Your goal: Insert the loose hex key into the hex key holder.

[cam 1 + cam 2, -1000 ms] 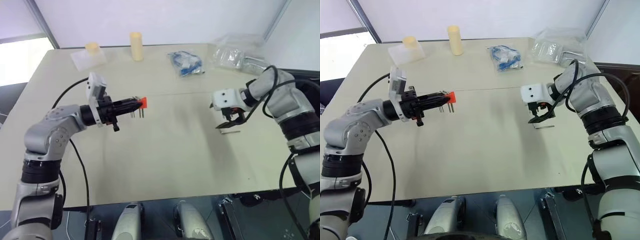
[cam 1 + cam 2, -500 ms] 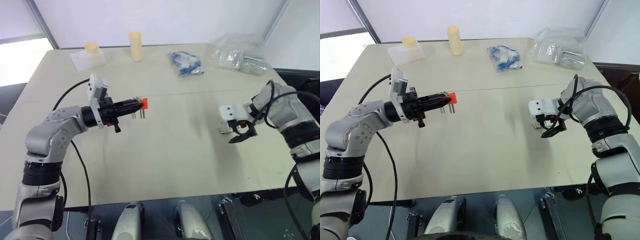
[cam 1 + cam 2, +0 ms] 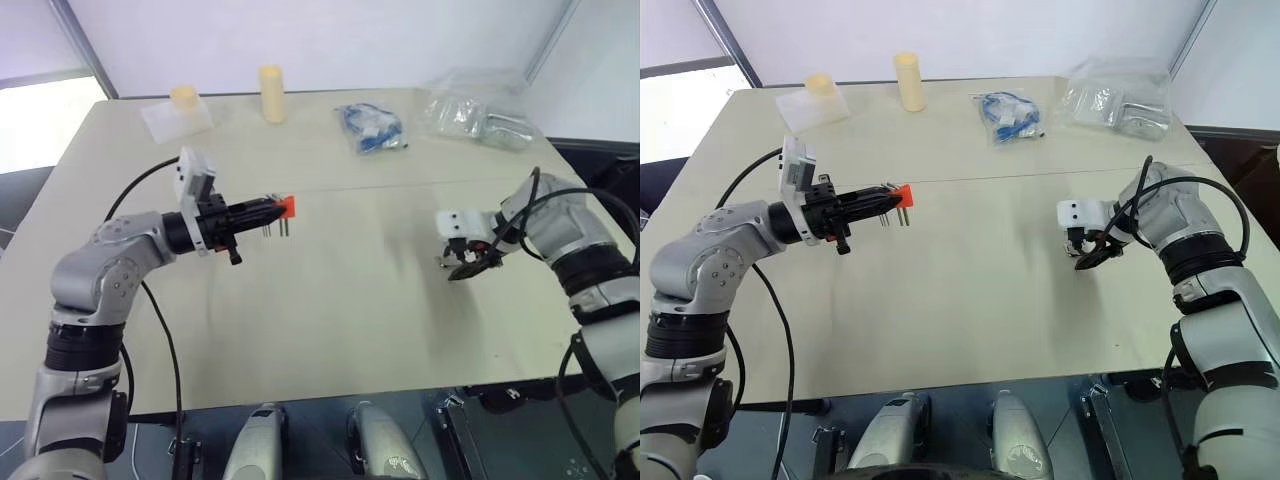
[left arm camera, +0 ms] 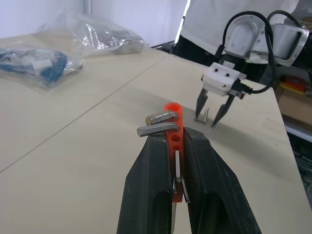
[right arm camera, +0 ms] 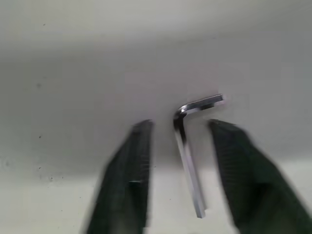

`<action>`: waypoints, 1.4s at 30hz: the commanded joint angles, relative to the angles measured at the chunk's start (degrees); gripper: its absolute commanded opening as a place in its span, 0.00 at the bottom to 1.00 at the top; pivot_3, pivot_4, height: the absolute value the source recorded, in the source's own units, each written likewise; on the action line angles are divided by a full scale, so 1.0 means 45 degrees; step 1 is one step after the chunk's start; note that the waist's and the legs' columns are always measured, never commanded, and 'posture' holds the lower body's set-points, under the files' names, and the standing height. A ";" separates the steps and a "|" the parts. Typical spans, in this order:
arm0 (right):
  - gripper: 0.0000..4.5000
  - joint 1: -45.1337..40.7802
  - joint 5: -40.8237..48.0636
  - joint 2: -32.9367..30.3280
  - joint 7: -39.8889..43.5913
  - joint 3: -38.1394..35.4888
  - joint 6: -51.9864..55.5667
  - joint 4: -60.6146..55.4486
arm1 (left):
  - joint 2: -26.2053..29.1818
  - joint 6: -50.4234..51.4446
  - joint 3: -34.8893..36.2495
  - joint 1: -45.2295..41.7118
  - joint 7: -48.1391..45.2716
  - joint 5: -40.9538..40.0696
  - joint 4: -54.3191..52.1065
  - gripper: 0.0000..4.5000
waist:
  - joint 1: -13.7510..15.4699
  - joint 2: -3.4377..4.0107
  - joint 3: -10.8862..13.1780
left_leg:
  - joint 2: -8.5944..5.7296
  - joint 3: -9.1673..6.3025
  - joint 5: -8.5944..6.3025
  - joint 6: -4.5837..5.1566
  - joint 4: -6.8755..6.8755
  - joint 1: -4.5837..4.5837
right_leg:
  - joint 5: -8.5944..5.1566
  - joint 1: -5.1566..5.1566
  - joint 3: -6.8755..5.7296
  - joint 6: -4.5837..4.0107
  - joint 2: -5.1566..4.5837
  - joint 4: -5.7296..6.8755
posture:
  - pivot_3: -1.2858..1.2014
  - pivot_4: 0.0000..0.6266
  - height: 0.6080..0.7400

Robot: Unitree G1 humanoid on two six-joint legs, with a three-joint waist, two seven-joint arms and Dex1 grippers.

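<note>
The loose hex key (image 5: 187, 146), a thin L-shaped rod of bright grey metal, lies flat on the pale beige tabletop (image 3: 330, 300) at the robot's right side, and the right pincer (image 5: 180, 175) points steeply down right over it. In the right wrist view the key's long leg runs along the gap between the two black fingers (image 5: 126, 180), roughly parallel to them, with the short leg bent off sideways at the far end, just past the fingertips. The fingers stand apart on either side of the long leg and I see no contact with it, so the key is straddled, not pinched. From the head views the right pincer (image 3: 466, 266) sits low at the tabletop, and the key itself shows only as a small bright grey bit there.

The small red-orange plastic hex key holder (image 4: 173, 141), with a few short metal keys sticking out of it, is pinched between the fingers of the left pincer (image 4: 171, 183), which presses shut on the block and holds it level above the tabletop, well apart from the right side. Its row of round holes faces up in the left wrist view.

The right arm is plainly the nearer one. I judge that the closing squeeze has to meet the long leg squarely across its width, or the thin rod may skid or roll flat.
</note>
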 commanded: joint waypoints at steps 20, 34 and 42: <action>0.00 0.1432 0.6352 0.6288 -0.7309 -0.6226 0.1732 -0.6028 | -0.0003 -0.0572 -0.0066 -0.0031 0.0194 0.0548 -0.0298 0.00 | -0.0040 -0.0005 -0.0003 | 0.0010 -0.0034 0.0005 -0.0008 -0.0016 -0.0014 | 0.0001 -0.0048 0.0007 -0.0001 0.0001 0.0055 | 0.52 0.24 1.00; 0.00 0.1556 1.0165 1.0063 -1.2446 -0.7256 0.5654 -0.9933 | -0.0128 -0.0548 0.0041 -0.0440 0.0350 0.0948 -0.0125 0.00 | 0.0093 -0.0004 -0.0003 | 0.0001 -0.0031 0.0009 -0.0014 -0.0015 -0.0014 | 0.0004 -0.0051 0.0006 0.0001 -0.0006 0.0058 | 0.52 0.24 1.00; 0.00 0.2073 1.0980 1.0205 -1.2745 -0.6801 0.6311 -1.0508 | -0.0145 -0.0543 0.0160 -0.0694 0.0523 0.0908 -0.0036 0.00 | 0.0000 -0.0004 -0.0003 | 0.0002 -0.0029 0.0008 -0.0013 -0.0018 -0.0014 | 0.0003 -0.0052 0.0006 0.0000 -0.0002 0.0058 | 0.52 0.24 1.00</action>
